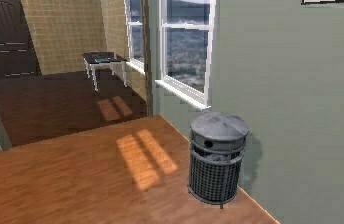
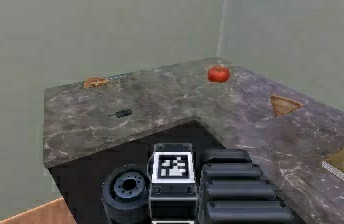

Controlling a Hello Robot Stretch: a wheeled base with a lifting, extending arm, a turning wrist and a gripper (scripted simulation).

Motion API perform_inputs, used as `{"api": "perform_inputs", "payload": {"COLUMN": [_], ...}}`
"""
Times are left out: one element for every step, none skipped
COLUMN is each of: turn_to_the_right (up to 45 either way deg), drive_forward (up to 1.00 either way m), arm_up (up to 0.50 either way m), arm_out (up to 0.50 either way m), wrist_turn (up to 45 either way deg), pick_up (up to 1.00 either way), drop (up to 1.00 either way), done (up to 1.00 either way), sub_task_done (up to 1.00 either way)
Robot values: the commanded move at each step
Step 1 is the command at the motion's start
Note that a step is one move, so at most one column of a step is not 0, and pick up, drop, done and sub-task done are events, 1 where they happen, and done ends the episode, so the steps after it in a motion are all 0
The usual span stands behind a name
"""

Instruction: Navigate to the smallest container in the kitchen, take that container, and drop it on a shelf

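Ahead grey bin [image 1: 219, 157], gripper [image 2: 128, 188] near marble counter [image 2: 130, 112], perhaps a tomato [image 2: 218, 73]

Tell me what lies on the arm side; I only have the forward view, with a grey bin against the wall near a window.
Observer: A stone-patterned counter runs into a corner of the walls.
Operator: Anything on it?
Observer: A round red thing sits near the far corner.
Operator: Any container there?
Observer: None I can name; a small dark thing lies toward the arm side view's left, too small to tell.
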Motion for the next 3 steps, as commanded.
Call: {"api": "perform_inputs", "payload": {"turn_to_the_right": [-30.0, 0.0, 0.0], "drive_forward": [0.0, 1.0, 1.0], "arm_up": [0.0, 0.0, 0.0], "arm_out": [0.0, 0.0, 0.0], "wrist_turn": [0.0, 0.0, 0.0], "pick_up": [0.0, 0.0, 0.0], "drop": [0.0, 0.0, 0.0], "done": [0.0, 0.0, 0.0], "sub_task_done": [0.0, 0.0, 0.0]}}
